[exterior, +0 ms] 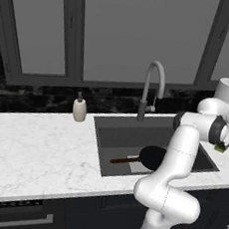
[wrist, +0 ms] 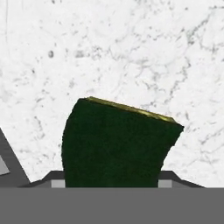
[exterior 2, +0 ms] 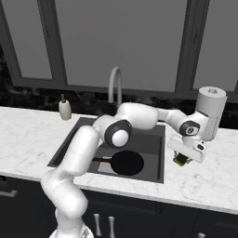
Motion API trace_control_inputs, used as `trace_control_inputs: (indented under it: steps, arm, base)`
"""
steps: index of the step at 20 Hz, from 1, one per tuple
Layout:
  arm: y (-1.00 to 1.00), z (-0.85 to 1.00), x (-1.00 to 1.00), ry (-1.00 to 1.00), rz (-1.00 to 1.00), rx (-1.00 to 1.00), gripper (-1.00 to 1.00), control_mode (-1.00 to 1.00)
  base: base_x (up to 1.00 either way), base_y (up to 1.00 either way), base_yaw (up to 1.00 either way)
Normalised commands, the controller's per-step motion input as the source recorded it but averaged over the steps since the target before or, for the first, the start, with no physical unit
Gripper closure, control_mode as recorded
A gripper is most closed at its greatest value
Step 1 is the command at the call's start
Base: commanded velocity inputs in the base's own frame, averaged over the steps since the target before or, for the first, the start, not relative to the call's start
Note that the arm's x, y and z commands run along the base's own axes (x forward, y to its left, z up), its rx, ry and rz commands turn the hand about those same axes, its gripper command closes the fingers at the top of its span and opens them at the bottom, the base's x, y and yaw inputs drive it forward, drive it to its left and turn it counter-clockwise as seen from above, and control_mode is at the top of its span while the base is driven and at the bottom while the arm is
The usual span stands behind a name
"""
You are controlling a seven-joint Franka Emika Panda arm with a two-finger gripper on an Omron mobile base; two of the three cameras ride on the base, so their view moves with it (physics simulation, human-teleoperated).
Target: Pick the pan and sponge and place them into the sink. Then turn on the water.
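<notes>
The pan [exterior: 153, 156] lies in the sink [exterior: 109, 131], its round black body toward the near right part of the basin and its red-brown handle pointing left along the basin floor. In the right base view the same pan [exterior 2: 127, 162] sits at the near edge of the sink [exterior 2: 155, 174], partly behind the arm's white forearm.

The sponge [exterior 2: 182, 160] is at the gripper [exterior 2: 185, 157], on the white marble counter [exterior 2: 204, 186] just right of the sink. In the left base view a small green corner of the sponge [exterior: 220, 146] shows under the arm's wrist, at the right rim of the basin. In the hand view the sponge [wrist: 116, 144] appears as a dark green block with a thin yellow upper edge, rising between the fingertip bases against the marble counter [wrist: 131, 52]. The jaws stand at either side of it, clenched on the sponge (contact with the counter below cannot be told).

The tall curved tap [exterior: 152, 88] stands at the far edge of the sink, and it also shows in the right base view [exterior 2: 115, 83]. A small cream soap dispenser [exterior: 79, 108] stands on the counter [exterior: 38, 148] just left of the sink's far corner. A roll of paper towel [exterior 2: 210, 114] stands upright on the counter beyond the gripper, to the far right. Dark-framed windows [exterior: 115, 31] run above a black backsplash [exterior: 33, 100].
</notes>
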Motion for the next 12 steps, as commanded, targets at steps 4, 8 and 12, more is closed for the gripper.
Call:
trace_control_inputs:
  steps: [4, 8, 12]
  arm:
    - [0.99, 0.18, -0.63, -0.22, 0.15, 0.00, 1.00, -1.00]
    - [1.00, 0.46, -0.19, -0.03, 0.28, 0.00, 1.00, -1.00]
    - [1.00, 0.45, 0.00, 0.03, 0.40, -0.01, 1.00, -1.00]
  base:
    - [0.00, 0.00, 0.00]
    - [0.00, 0.00, 0.00]
    - [0.00, 0.00, 0.00]
